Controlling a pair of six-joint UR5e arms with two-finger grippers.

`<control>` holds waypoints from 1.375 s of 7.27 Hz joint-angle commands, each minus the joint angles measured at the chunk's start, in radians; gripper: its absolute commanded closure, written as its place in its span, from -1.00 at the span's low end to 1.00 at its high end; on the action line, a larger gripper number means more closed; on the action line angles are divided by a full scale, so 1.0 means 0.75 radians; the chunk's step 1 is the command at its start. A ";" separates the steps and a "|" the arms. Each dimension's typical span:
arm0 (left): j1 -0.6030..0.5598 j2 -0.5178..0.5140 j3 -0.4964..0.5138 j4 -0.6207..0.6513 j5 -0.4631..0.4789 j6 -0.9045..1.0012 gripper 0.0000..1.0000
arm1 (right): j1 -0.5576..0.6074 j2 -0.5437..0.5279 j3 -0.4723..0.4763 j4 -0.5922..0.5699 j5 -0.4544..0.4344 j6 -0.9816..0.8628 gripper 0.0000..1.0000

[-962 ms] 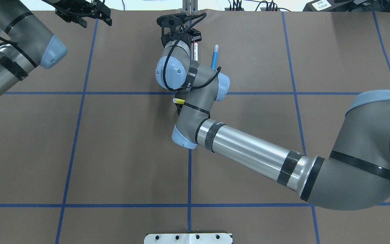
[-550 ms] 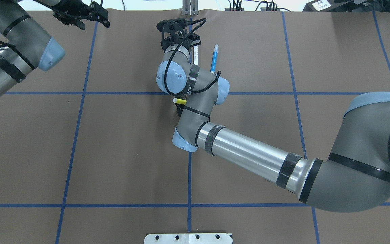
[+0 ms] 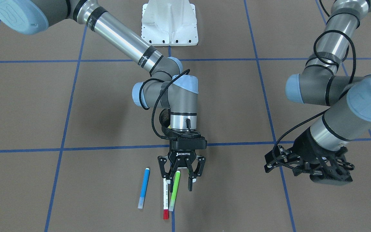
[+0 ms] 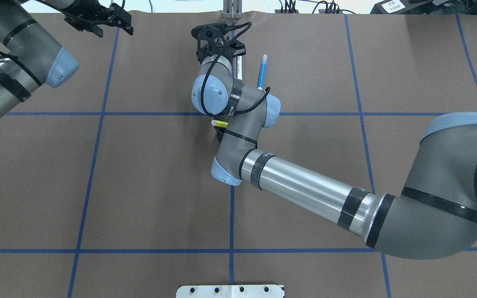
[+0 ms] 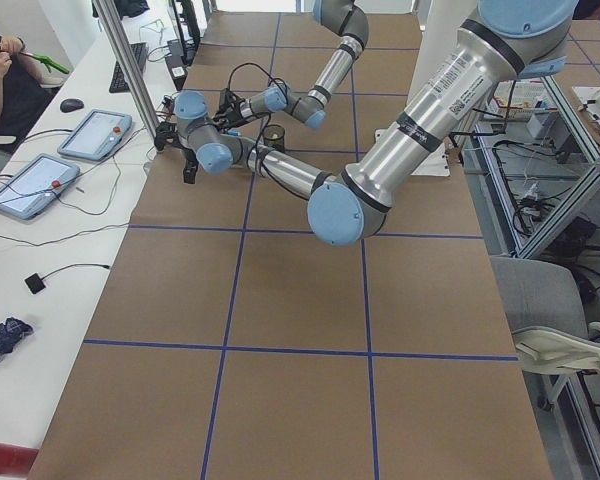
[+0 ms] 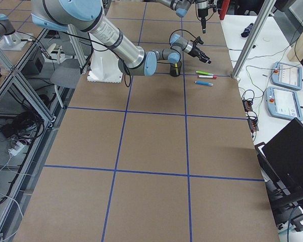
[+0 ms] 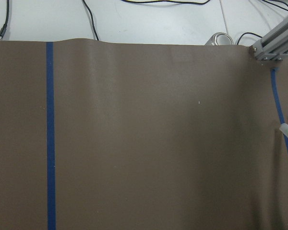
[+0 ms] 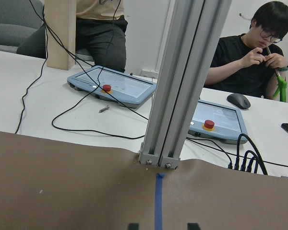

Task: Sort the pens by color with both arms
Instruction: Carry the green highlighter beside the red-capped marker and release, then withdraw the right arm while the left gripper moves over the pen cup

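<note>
Now: right claw (image 3: pixel 179 183) half open, empty, above the green pen (image 3: pixel 174 190) on the surface.
You've got it tilted and too high for a clean pinch; left claw (image 4: pixel 112 25) parked clear, looks open, empty.

Overhead and steep front cam face opposite ways (both catch blue pen (image 4: pixel 261 71)); side cams far, wrist cams near.

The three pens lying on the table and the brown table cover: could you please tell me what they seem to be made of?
Blue pen, green pen and red-ended white pen: probably plastic, with smooth coloured barrels; the blue and green ends look translucent. Table cover: likely matte brown paper or thin sheet; its far edge ripples.
</note>
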 commanded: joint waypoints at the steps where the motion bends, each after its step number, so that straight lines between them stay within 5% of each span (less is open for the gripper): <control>1: 0.000 -0.004 -0.003 -0.001 0.000 -0.004 -0.99 | 0.015 0.003 0.108 0.000 0.141 -0.173 -0.97; 4: 0.004 -0.079 -0.011 0.020 -0.004 -0.036 -0.99 | 0.156 -0.007 0.260 -0.065 0.438 -0.277 -0.98; 6: 0.008 -0.140 -0.030 0.046 -0.016 -0.067 -0.99 | 0.270 -0.127 0.531 -0.306 0.650 -0.309 -0.98; 7: 0.039 -0.147 -0.101 0.109 -0.026 -0.057 -0.99 | 0.335 -0.221 0.616 -0.309 0.712 -0.486 -0.98; 9: 0.141 -0.155 -0.228 0.116 -0.008 -0.049 -0.99 | 0.415 -0.285 0.623 -0.307 0.777 -0.574 -0.98; 10: 0.190 -0.194 -0.230 0.126 -0.004 -0.043 -0.98 | 0.482 -0.316 0.625 -0.303 0.903 -0.568 -0.98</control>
